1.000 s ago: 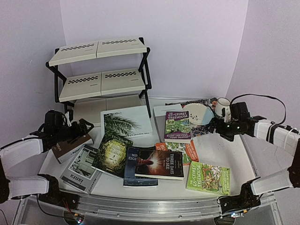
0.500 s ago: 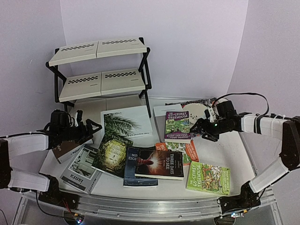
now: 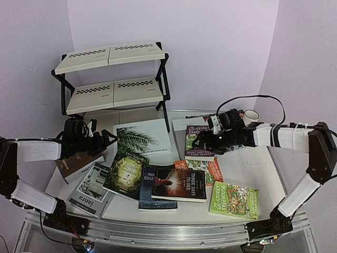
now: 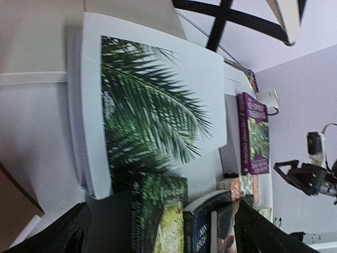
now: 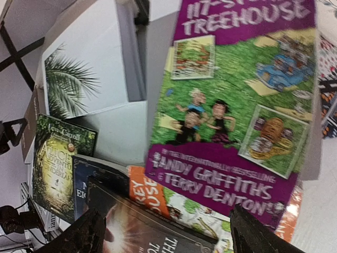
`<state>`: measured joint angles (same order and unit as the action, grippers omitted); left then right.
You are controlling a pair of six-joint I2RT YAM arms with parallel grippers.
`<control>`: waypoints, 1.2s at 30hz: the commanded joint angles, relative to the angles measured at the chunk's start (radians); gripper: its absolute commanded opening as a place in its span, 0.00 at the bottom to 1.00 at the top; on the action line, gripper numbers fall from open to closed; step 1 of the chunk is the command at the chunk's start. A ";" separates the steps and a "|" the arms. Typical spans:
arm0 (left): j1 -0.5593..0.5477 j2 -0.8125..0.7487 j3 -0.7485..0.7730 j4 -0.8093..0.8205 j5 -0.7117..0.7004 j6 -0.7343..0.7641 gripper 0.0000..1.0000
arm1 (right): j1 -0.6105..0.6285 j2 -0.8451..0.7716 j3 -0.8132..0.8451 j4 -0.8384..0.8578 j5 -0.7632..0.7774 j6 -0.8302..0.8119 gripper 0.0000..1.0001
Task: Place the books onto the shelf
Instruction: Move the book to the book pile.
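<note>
The shelf [image 3: 113,74] stands at the back left, its cream tiers bare. Several books lie on the table. My left gripper [image 3: 103,138] [image 4: 168,238] is open, low beside the left edge of the white palm-leaf book [image 3: 142,138] [image 4: 158,105], with the green Alice book [image 3: 125,168] [image 4: 158,216] just ahead of its jaws. My right gripper [image 3: 210,136] [image 5: 169,234] is open and hovers over the purple Treehouse book [image 3: 199,143] [image 5: 237,105], near that book's lower edge, where an orange book [image 5: 158,195] and a dark novel [image 3: 179,184] [image 5: 142,229] overlap. Neither gripper holds anything.
A green Treehouse book [image 3: 234,199] lies front right, a grey book [image 3: 89,195] and a brown one [image 3: 79,166] front left. A white mug [image 3: 251,116] stands at the back right, behind the right arm. A metal rail [image 3: 158,226] runs along the near edge.
The right arm has swung left from beside the mug to above the purple Treehouse book. The left gripper has moved right and forward, up to the palm-leaf book's edge.
</note>
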<state>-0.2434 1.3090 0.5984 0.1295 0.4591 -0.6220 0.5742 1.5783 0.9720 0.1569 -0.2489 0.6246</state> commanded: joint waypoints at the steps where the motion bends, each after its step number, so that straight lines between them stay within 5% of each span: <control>1: 0.023 0.102 0.104 0.009 -0.093 0.054 0.92 | 0.034 0.074 0.116 0.017 0.058 0.028 0.82; 13: 0.029 0.144 0.165 0.007 -0.037 0.138 0.90 | 0.014 0.080 0.162 -0.165 0.315 -0.017 0.83; 30: 0.016 0.018 0.103 0.016 0.192 0.112 0.83 | -0.061 0.203 0.155 -0.185 0.222 0.018 0.62; 36: -0.054 -0.009 0.107 0.020 0.238 0.057 0.80 | -0.061 0.218 0.175 -0.174 0.128 0.023 0.07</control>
<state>-0.2420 1.3488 0.7063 0.1230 0.6463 -0.5296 0.5103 1.7840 1.1122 0.0106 -0.0447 0.6422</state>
